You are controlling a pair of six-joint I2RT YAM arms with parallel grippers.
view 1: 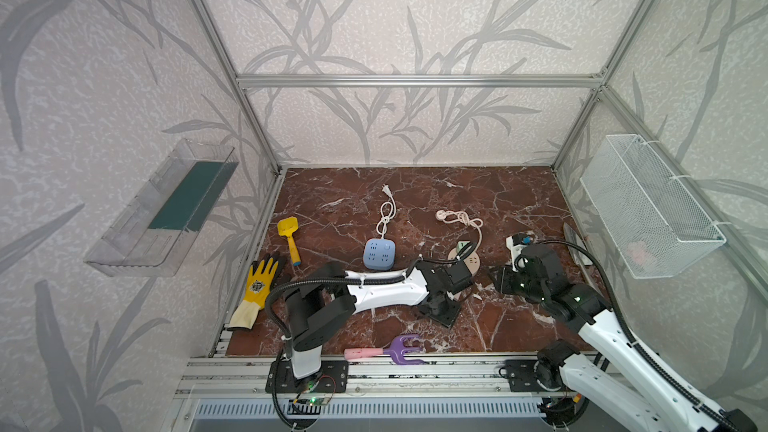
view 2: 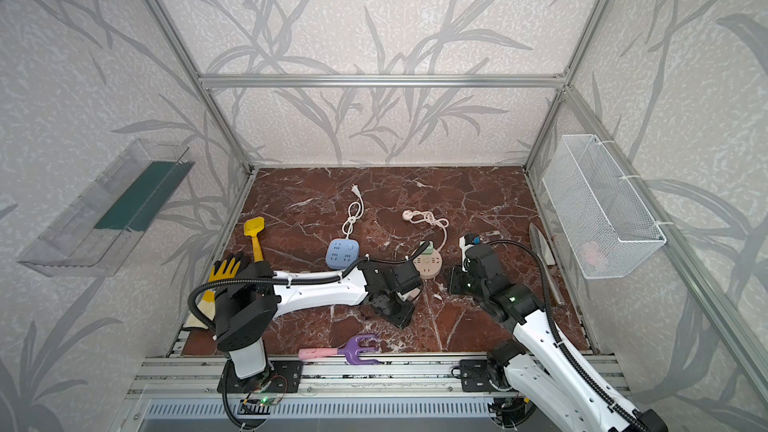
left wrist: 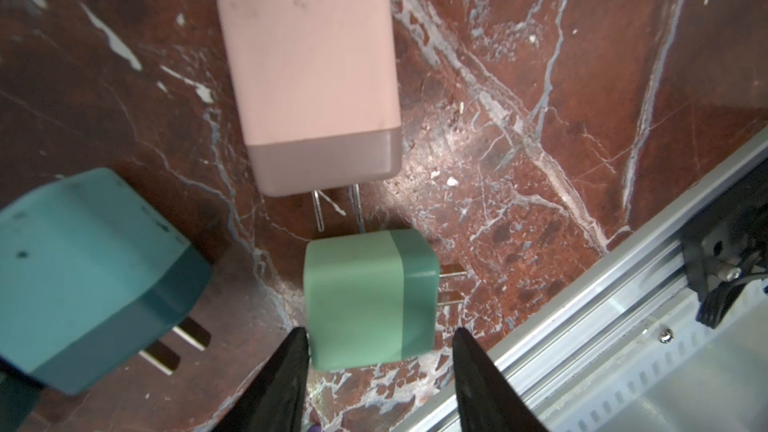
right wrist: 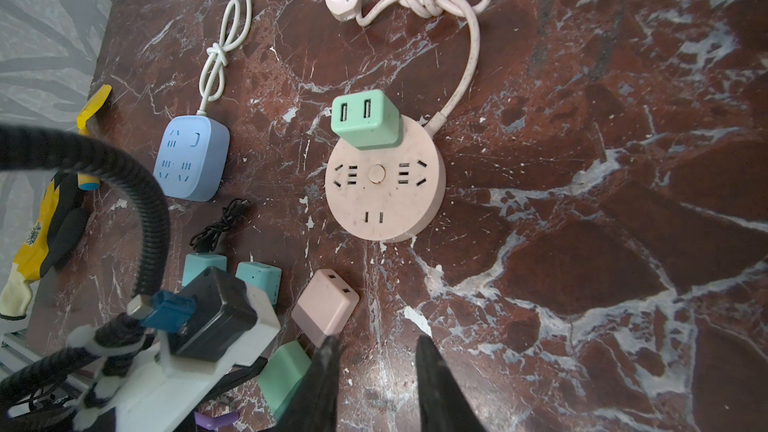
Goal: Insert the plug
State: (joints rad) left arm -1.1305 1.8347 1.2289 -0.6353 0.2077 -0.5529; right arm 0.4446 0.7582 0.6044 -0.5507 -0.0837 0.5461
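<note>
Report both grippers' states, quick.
Left gripper: open, fingertips either side of the loose green plug, not clamped.
Right gripper: open, holding nothing.

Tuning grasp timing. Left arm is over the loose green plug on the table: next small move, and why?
Probably ease the left gripper a little further along the loose green plug before closing. In the left wrist view the jaws stand open and straddle only its near end. It lies flat on the marble table, prongs off to one side.

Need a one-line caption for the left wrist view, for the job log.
Left tool open, straddling the green plug lying on the marble table, with a pink plug and a teal plug close by.
</note>
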